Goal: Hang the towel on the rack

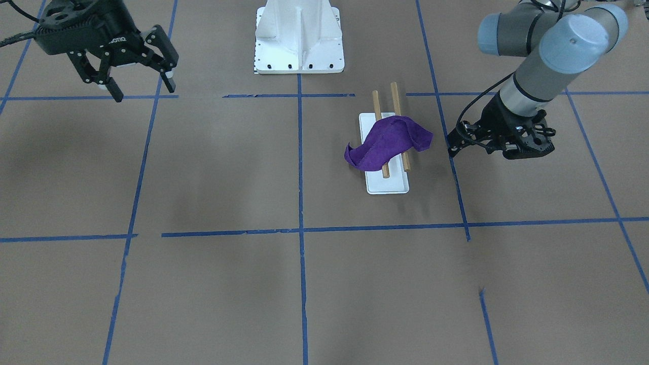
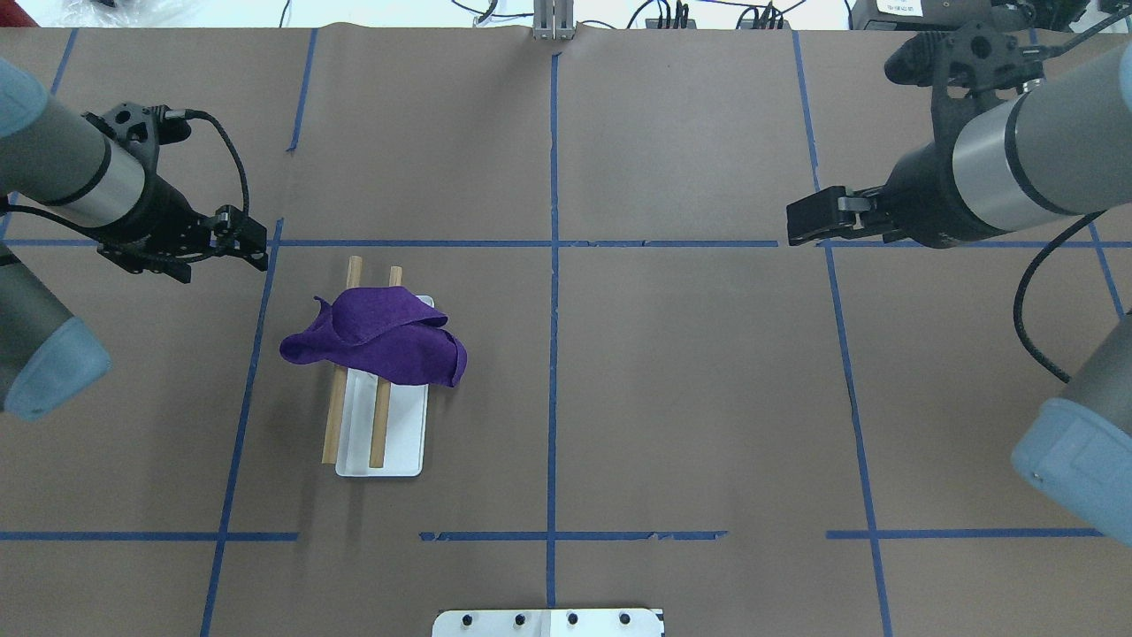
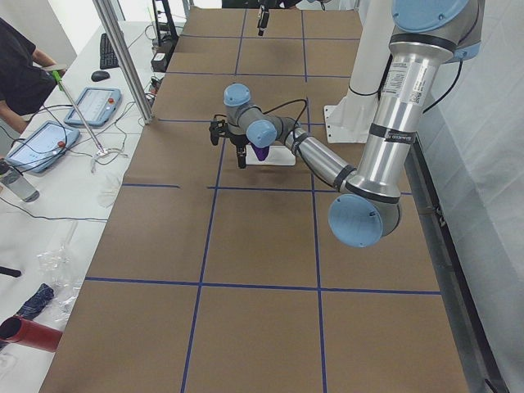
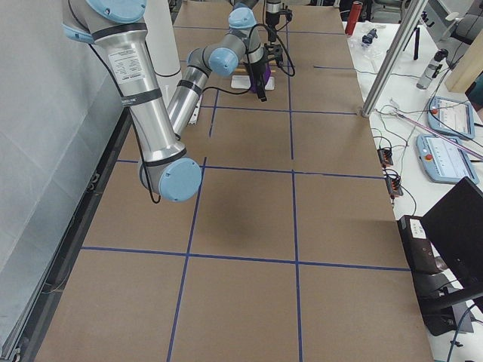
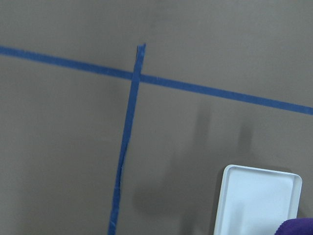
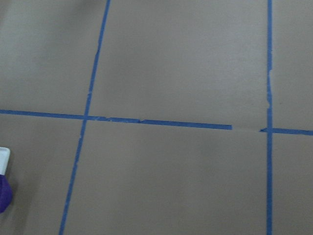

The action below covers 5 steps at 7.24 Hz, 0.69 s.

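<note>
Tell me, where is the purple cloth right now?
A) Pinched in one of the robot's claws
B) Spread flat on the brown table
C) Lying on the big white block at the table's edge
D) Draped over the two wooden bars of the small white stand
D: the purple cloth hangs across both wooden bars of the small white stand.

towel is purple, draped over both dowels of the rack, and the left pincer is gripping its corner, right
Not quite. The towel is purple and draped over both dowels of the rack, but the left pincer is not gripping it: it hangs clear of the cloth, as the overhead exterior view shows.
</note>
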Motion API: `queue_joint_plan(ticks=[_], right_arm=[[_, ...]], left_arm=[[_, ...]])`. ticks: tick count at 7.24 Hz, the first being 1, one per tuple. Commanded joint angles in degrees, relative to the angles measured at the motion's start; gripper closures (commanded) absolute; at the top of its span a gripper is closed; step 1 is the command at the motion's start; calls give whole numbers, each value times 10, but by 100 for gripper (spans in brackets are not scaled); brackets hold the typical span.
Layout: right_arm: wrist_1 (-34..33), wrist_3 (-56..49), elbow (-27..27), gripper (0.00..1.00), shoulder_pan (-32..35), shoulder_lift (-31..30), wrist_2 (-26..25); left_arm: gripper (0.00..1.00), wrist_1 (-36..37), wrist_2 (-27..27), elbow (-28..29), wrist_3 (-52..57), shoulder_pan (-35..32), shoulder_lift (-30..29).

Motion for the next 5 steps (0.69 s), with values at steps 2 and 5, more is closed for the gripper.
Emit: queue_joint_plan(ticks=[2, 5], right_arm=[[-5, -213, -87, 0, 126, -83, 91], [-34, -555, -242, 0, 335, -123, 165]], left_arm=[[0, -2, -3, 20, 266, -109, 61], [0, -1, -53, 118, 536, -267, 96]])
